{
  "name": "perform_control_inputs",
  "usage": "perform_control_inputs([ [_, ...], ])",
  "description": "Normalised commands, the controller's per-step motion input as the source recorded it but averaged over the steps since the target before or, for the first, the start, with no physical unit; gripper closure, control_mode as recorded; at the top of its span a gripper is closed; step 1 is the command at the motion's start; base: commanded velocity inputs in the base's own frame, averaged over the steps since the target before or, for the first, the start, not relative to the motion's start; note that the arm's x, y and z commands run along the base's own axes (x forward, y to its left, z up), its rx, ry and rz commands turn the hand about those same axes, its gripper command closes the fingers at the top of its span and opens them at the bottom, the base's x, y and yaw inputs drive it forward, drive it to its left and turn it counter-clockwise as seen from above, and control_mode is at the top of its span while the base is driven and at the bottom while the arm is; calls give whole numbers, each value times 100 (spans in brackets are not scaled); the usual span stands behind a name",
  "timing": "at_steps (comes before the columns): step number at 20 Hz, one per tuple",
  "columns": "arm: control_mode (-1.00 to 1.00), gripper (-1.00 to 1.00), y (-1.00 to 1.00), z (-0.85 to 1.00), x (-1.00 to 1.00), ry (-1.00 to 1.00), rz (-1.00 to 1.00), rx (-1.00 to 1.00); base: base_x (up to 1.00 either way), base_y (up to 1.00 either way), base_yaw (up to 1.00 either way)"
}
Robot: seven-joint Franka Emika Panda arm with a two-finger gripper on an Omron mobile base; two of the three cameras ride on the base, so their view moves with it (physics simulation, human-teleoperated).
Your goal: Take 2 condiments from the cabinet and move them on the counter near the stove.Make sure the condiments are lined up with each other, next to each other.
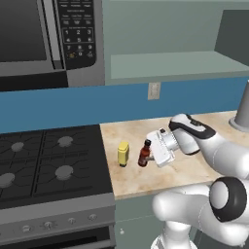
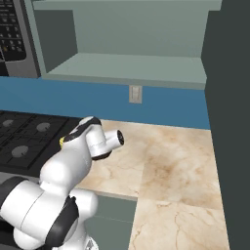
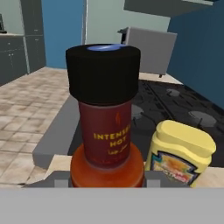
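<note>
The slim dark red-brown hot-sauce bottle [image 1: 144,153] stands upright on the marbled counter [image 1: 194,170], and my gripper [image 1: 151,155] is shut on it from the right. Just to its left stands the squat yellow bottle [image 1: 123,153], a small gap away, close to the stove [image 1: 48,165]. Their bases look level. The hand view shows the hot-sauce bottle [image 3: 107,131] close up with a dark cap, and the yellow bottle [image 3: 181,157] beside it. The cabinet shelf [image 1: 170,63] above is bare. In the right base view my arm hides both bottles except a sliver of yellow [image 2: 62,141].
A microwave [image 1: 48,39] hangs over the stove. A wall outlet [image 1: 153,91] sits on the blue backsplash. A grey cone-shaped object [image 1: 241,109] stands at the counter's far right. A dark tall panel [image 2: 229,122] borders the counter on the right.
</note>
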Motion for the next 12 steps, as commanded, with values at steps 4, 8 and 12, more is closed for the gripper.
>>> perform_control_inputs([
  [4, -100, 100, 19, 0, 0, 0, 0, 0, 0, 0, 0],
  [8, -100, 100, 18, 0, 0, 0, 0, 0, 0, 0, 0],
  [12, -100, 100, 12, -6, 0, 0, 0, 0, 0, 0, 0],
])
